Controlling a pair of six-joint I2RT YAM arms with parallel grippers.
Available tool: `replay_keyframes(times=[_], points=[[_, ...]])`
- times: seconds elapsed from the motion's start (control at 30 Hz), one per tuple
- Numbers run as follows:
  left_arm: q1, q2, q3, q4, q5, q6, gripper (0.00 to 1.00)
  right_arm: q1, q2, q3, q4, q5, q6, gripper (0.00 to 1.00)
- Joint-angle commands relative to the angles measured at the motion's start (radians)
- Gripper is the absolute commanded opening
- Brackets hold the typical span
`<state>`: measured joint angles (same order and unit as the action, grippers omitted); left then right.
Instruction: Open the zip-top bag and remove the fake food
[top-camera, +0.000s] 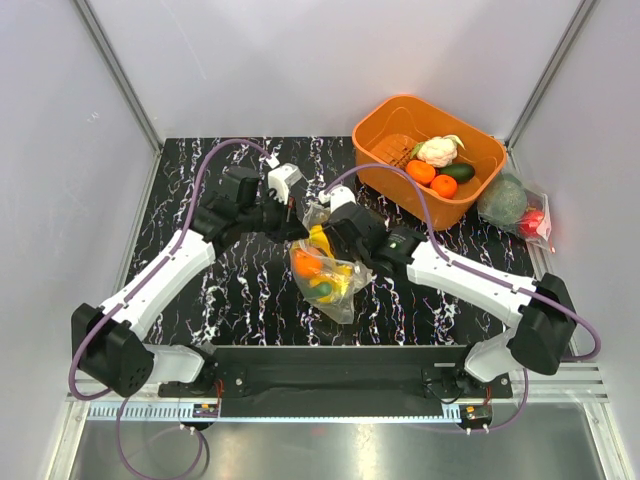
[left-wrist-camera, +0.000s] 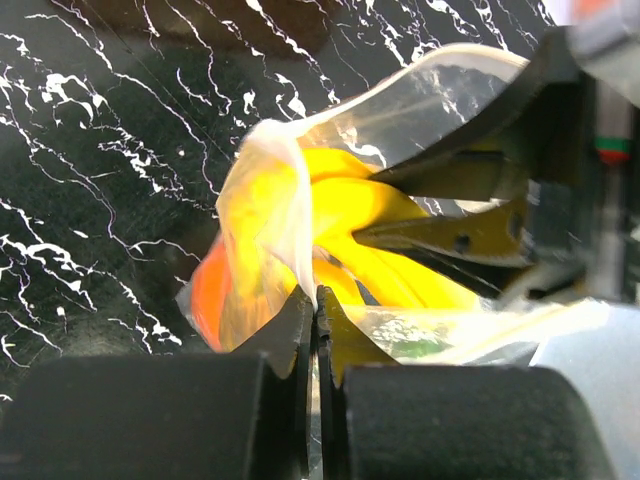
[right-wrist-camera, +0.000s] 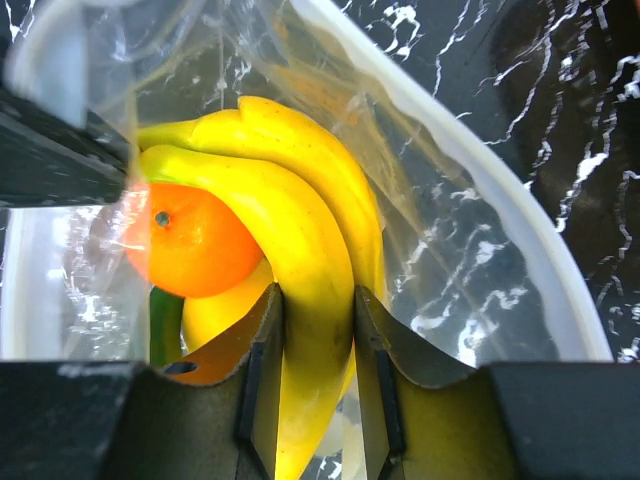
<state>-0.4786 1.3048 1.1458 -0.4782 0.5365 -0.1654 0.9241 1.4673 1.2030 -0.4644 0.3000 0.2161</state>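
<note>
Top external view shows, at frame centre above the black white-veined surface, the clear dotted plastic zip-top bag, its film clenched in the left pincer, while the right pincer grasps a glossy yellow plastic banana inside, beside an orange round toy fruit.

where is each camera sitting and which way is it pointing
Top: above and behind the arms, facing down on the table; both arms and their bases show, meeting over the bag.
Left wrist: on the left arm, facing along the left end effector, which pinches the bag's film.
Right wrist: on the right arm, facing into the bag's mouth; the right end effector clamps a banana.
Shared: both wrist views show the banana and the orange.
</note>
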Motion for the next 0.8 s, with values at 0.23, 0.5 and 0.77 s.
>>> replay_keyframes(times=[0.23,0.5,0.77], points=[[0.003,-0.036,-0.008,0.012,-0.066,0.035,0.00,0.019,-0.025,0.104,-0.123,0.254,0.014,0.01],[0.003,-0.027,-0.014,0.006,-0.070,0.037,0.00,0.018,-0.058,0.101,-0.108,0.300,0.055,0.00],[0.005,-0.004,-0.011,-0.023,-0.121,0.052,0.00,0.013,-0.125,0.093,-0.066,0.274,0.075,0.00]])
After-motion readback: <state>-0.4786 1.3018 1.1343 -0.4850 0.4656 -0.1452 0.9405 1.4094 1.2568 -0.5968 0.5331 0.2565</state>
